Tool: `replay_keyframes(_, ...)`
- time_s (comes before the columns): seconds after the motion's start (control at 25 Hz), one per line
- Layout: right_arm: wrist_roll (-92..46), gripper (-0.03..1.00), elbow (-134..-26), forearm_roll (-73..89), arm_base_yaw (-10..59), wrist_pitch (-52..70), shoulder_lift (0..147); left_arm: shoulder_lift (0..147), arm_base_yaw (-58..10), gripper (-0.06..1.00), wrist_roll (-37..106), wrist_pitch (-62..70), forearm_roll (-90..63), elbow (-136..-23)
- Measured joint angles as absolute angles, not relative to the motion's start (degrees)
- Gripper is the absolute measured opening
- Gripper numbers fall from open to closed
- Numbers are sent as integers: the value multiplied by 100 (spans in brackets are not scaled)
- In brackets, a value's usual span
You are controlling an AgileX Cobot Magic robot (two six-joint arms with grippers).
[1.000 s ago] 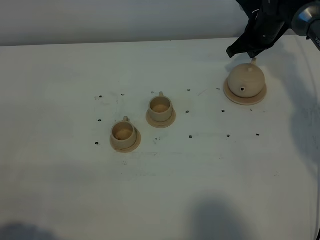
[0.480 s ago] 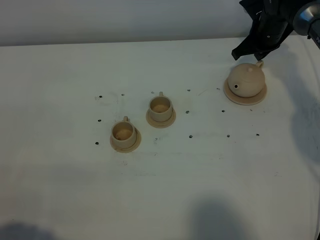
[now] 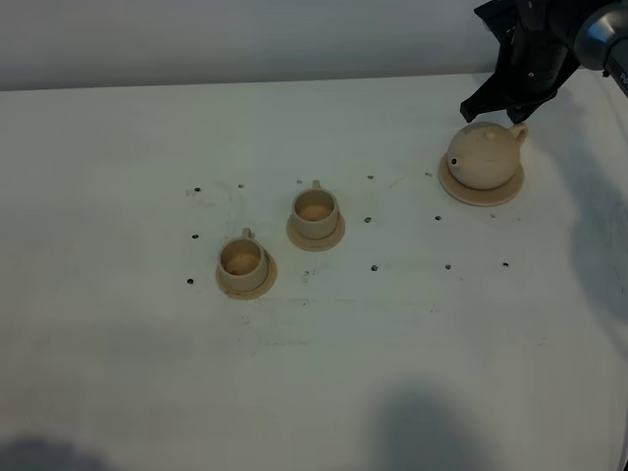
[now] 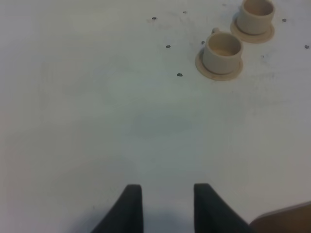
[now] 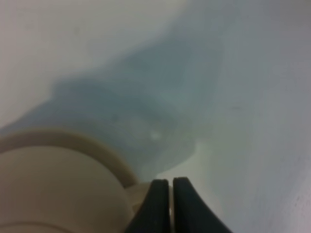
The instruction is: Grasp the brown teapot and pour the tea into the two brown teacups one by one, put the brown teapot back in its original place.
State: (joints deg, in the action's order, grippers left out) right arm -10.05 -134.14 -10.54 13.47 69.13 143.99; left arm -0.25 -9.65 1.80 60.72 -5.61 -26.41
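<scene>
The brown teapot (image 3: 483, 157) stands on its round coaster, the original place (image 3: 480, 196), at the back right of the table, with its spout to the left and its handle at the back right. My right gripper (image 3: 502, 114) hangs just behind it, shut beside the handle; in the right wrist view the fingertips (image 5: 170, 187) press together next to the handle stub beside the teapot (image 5: 58, 194). The two brown teacups (image 3: 315, 211) (image 3: 241, 261) sit on saucers near the table's middle. They also show in the left wrist view (image 4: 222, 50) (image 4: 257, 12), far ahead of my open, empty left gripper (image 4: 167, 194).
The white table (image 3: 392, 343) carries small dark dots around the cups and in front of the teapot. Its back edge runs just behind the teapot. A tan edge (image 4: 286, 221) shows at a corner of the left wrist view.
The right gripper has shifted right and slightly to the front. The teapot has turned on its coaster: the spout swung from front to left, the handle from back to back right.
</scene>
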Motion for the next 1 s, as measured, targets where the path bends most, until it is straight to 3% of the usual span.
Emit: replay_keyframes(1.0,-703,2,-13414,-1244,1347,6942,14399,-25,-965,24,180,6072,-561,-2641)
